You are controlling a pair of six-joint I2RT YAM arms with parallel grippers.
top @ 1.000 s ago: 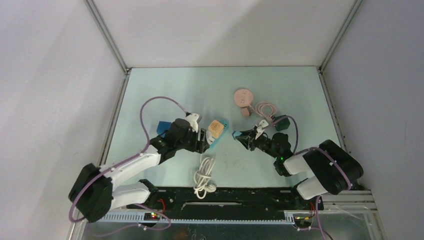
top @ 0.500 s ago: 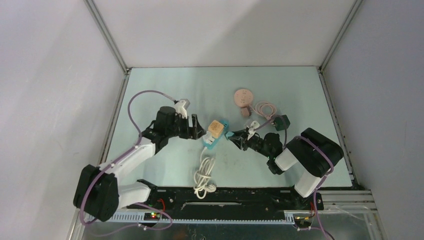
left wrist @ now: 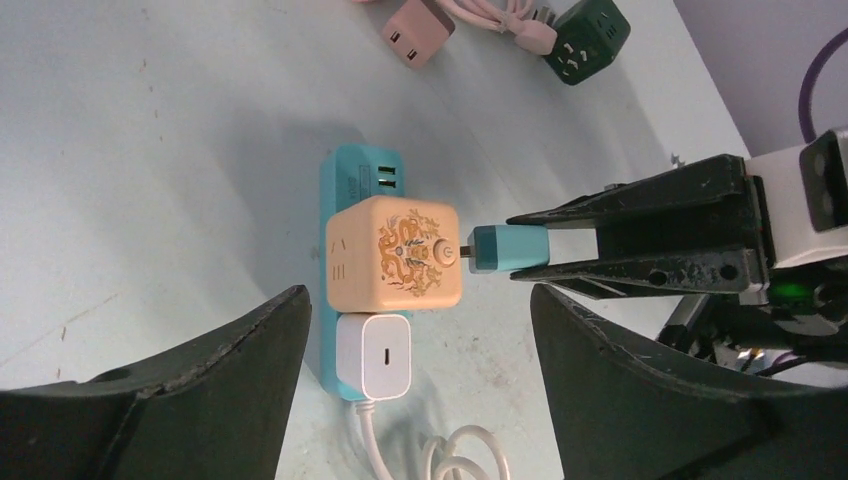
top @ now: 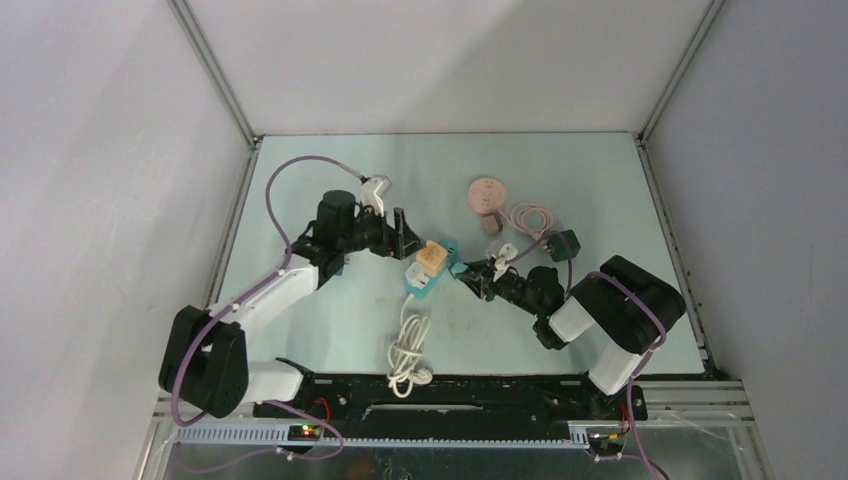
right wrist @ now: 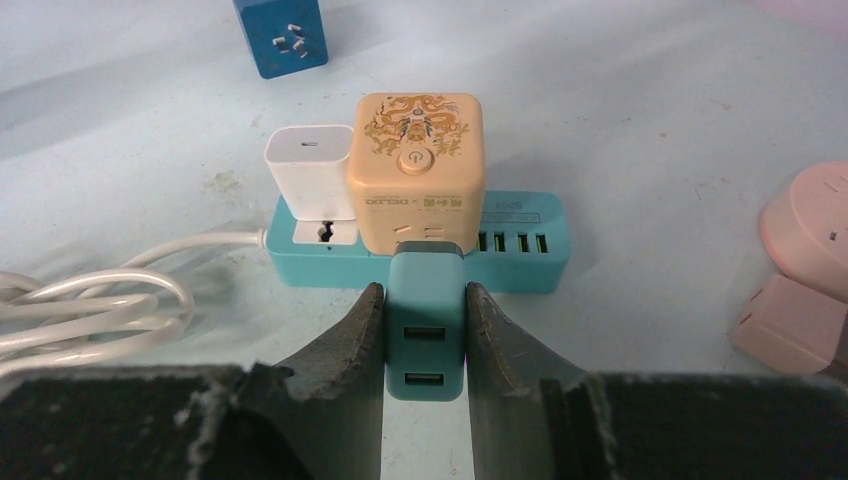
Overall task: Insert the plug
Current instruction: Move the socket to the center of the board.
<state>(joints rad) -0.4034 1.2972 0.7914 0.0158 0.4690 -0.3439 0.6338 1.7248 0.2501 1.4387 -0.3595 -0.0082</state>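
Note:
A teal power strip point(top: 424, 288) lies mid-table, also seen in the left wrist view point(left wrist: 350, 180) and the right wrist view point(right wrist: 520, 262). A peach cube adapter point(top: 432, 256) point(left wrist: 395, 252) point(right wrist: 415, 150) and a white charger point(left wrist: 372, 355) point(right wrist: 308, 172) sit on it. My right gripper point(top: 470, 272) point(right wrist: 425, 290) is shut on a teal USB plug point(right wrist: 425, 330) point(left wrist: 510, 247). The plug's nose meets the cube's side, with a short bit of prong showing between them. My left gripper point(top: 405, 232) point(left wrist: 415, 300) is open and empty, above the strip.
The strip's white cable coil point(top: 407, 350) lies near the front. A blue cube adapter point(right wrist: 280, 35) sits left of the strip. A round pink adapter point(top: 487, 193), a small pink plug point(left wrist: 415, 18) with pink cable point(top: 530, 217) and a dark green cube point(top: 563, 245) lie at the back right.
My right gripper carried the teal plug leftward up to the cube's side. My left arm pulled back from the strip and now points at it from the far left.

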